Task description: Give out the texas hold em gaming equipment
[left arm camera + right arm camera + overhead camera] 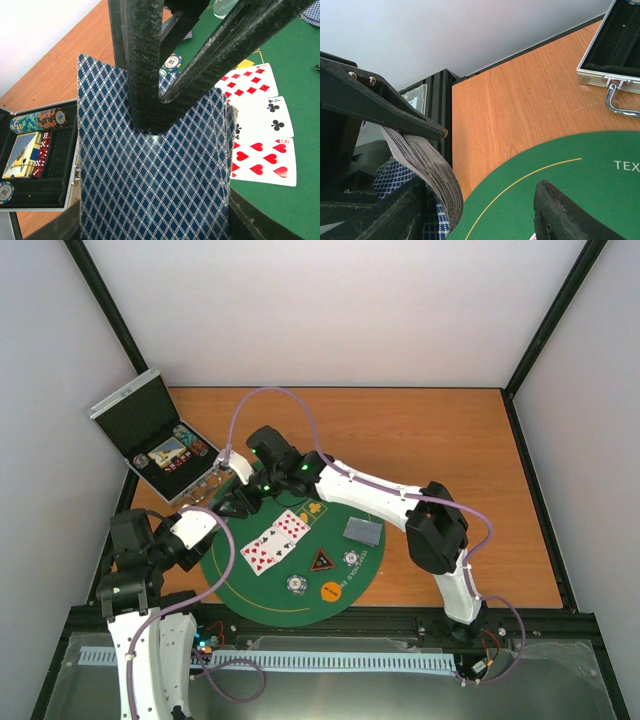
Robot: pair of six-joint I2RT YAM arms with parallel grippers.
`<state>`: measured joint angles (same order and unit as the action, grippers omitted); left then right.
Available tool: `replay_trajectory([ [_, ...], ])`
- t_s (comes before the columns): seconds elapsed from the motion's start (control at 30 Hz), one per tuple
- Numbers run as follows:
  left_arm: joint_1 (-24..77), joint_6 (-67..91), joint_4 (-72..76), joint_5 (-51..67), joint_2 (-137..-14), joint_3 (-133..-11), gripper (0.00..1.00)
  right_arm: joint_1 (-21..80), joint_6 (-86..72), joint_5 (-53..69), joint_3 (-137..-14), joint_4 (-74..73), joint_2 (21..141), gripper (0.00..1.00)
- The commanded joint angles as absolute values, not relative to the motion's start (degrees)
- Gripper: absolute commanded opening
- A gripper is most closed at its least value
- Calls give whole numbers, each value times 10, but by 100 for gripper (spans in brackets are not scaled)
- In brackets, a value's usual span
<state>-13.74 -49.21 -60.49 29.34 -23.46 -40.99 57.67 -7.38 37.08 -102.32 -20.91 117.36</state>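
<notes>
My left gripper (228, 508) (155, 215) is shut on a deck of blue-diamond-backed cards (150, 180), squeezed at its side edges so that it bows (427, 160). My right gripper (243, 502) (480, 187) is open right at the deck, and one of its fingers (145, 70) lies over the deck's back. Three face-up cards (272, 540) (260, 130) lie on the green mat (250, 585). Two patterned chips (351, 558), a black triangle marker (321, 561), an orange disc (332, 591) and a small face-down card stack (362, 530) also lie on the mat.
The open silver case (165, 445) (50, 195) stands at the table's far left, holding a chip stack (37, 120), red dice (42, 150) and a card box. Its handle shows in the right wrist view (620, 102). A chip (172, 61) lies just beyond the deck.
</notes>
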Motion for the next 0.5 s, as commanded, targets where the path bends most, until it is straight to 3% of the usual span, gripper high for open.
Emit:
replay_trajectory([
  [0.0, -136, -503, -593, 305, -236, -417, 51, 577, -64, 365, -1040, -228, 1154, 60],
  [0.47, -136, -503, -594, 306, -238, -418, 51, 577, -57, 340, -1047, -242, 1139, 49],
])
